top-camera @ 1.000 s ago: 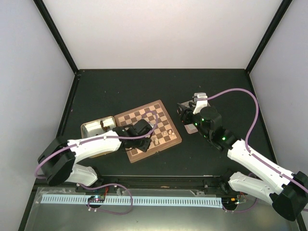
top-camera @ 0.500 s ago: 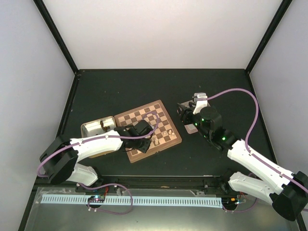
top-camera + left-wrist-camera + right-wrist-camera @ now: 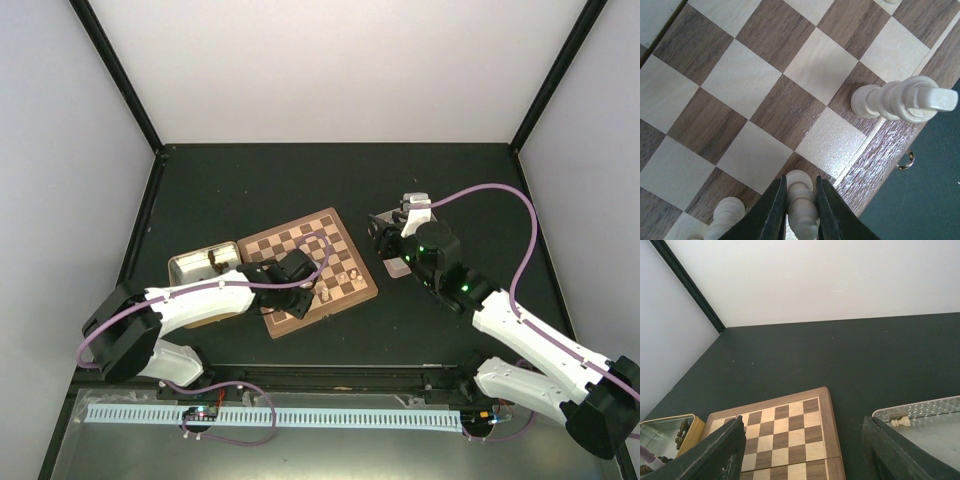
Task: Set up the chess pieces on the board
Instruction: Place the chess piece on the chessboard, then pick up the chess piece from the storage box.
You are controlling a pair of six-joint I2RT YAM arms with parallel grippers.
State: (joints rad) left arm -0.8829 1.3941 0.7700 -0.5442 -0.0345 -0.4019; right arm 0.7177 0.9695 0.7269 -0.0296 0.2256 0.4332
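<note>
Left fingers: closed on a small pale piece, one finger on each side of it, low over the board's near edge.
Held piece: upright on a dark square of the edge row, just beside the rim.
Board: on the dark worktop, set at an angle between the two arms.
Other pieces: a taller piece on a dark edge square farther along the rim; a smaller piece near the held one, one row in from the rim.
Right fingers: wide apart, gripping nothing, hovering off the board's right side.
Tray: metal, beside the board, with one pale piece lying in it.
Tin: at the board's other side, with dark pieces inside.
</note>
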